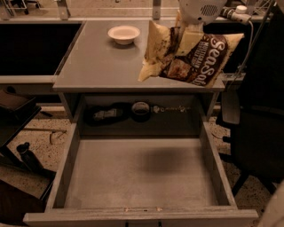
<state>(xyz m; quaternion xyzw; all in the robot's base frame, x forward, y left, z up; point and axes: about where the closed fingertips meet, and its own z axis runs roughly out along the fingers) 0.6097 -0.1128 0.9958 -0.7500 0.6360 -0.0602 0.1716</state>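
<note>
A brown and tan chip bag (195,60) marked "Sea Salt" hangs tilted just above the right part of the grey countertop (97,62). My gripper (188,37) comes down from the top of the camera view and is shut on the bag's upper middle. The white arm housing (199,9) hides the wrist above it. Below the counter, an open drawer (137,173) is pulled out toward the camera, and the bag casts a faint shadow on its floor.
A small white bowl (124,34) sits at the back of the countertop. In the shelf behind the drawer lie a flat dark item (104,114), a round can (141,109) and a thin chain-like item (171,108). A dark chair (259,111) stands at right.
</note>
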